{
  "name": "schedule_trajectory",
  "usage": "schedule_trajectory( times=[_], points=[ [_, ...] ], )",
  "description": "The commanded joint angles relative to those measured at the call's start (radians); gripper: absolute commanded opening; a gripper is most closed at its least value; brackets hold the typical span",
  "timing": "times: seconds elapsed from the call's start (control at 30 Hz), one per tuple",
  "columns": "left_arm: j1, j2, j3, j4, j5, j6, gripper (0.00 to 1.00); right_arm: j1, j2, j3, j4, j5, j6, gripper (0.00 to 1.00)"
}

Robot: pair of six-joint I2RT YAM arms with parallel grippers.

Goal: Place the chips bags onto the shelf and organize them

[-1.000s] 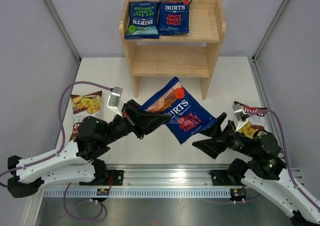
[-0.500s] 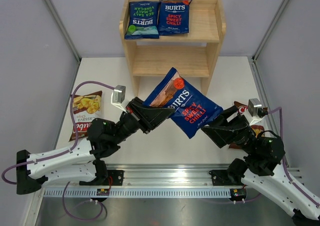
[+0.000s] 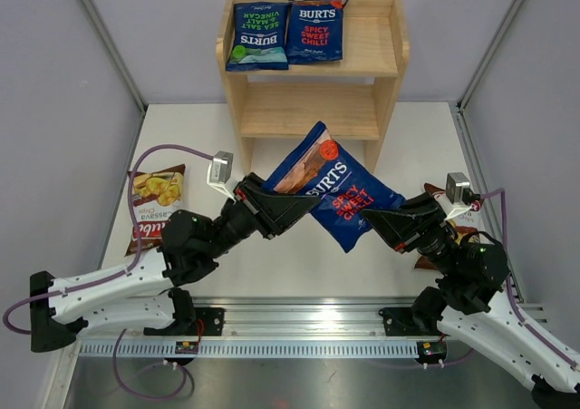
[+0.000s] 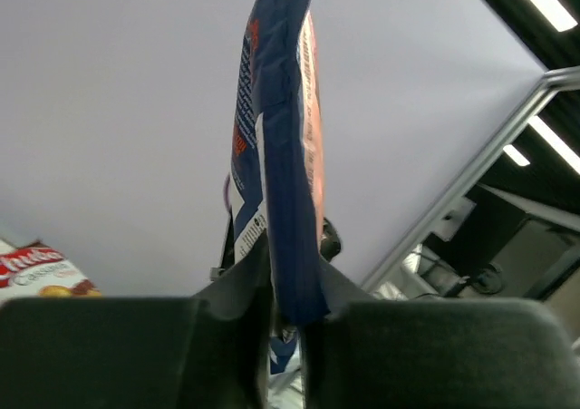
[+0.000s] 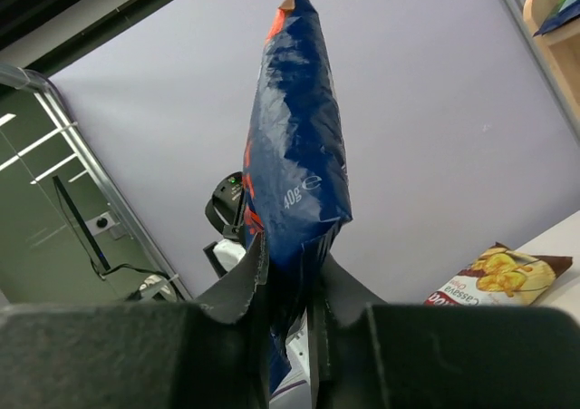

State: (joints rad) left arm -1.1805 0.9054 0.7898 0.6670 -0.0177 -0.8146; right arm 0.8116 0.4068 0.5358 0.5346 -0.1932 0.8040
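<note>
Held BURTS bag (image 3: 337, 189) in air before shelf (image 3: 397, 39), above counter (image 3: 299, 268), tilted between arms. Left tool (image 3: 306, 211) pinched on its left edge. Right tool (image 3: 373, 220) narrow, jaws clamped on its lower right corner. Top tier: green-accented BURTS bag (image 3: 257, 35) and orange-topped BURTS bag (image 3: 316, 30) side by side, touching. Left Chuba bag (image 3: 154, 200) flat on counter. Right Chuba bag (image 4: 41, 268) mostly hidden under right arm, probably flat too.

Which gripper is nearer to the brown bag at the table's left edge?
Left. The left gripper is just right of that brown bag, gripping the blue bag; the right gripper grips the blue bag's far side.
</note>
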Motion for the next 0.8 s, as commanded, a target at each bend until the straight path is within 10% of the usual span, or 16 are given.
schedule_trajectory(
  times=[0.0,0.2,0.4,0.77],
  points=[
    [0.019,-0.017,0.074,-0.072,-0.025,0.011,0.27,0.006,0.000,0.006,0.042,0.035,-0.014,0.14],
    [0.165,-0.111,0.181,-0.589,-0.266,-0.007,0.98,0.008,-0.013,0.049,-0.161,0.184,-0.040,0.06],
    [0.266,-0.249,0.252,-1.055,-0.456,0.101,0.99,0.006,0.096,0.122,-0.272,0.474,0.081,0.08],
    [0.268,-0.335,0.295,-1.537,-0.311,0.350,0.99,-0.003,0.452,0.506,-0.271,0.782,0.146,0.00]
  ],
)
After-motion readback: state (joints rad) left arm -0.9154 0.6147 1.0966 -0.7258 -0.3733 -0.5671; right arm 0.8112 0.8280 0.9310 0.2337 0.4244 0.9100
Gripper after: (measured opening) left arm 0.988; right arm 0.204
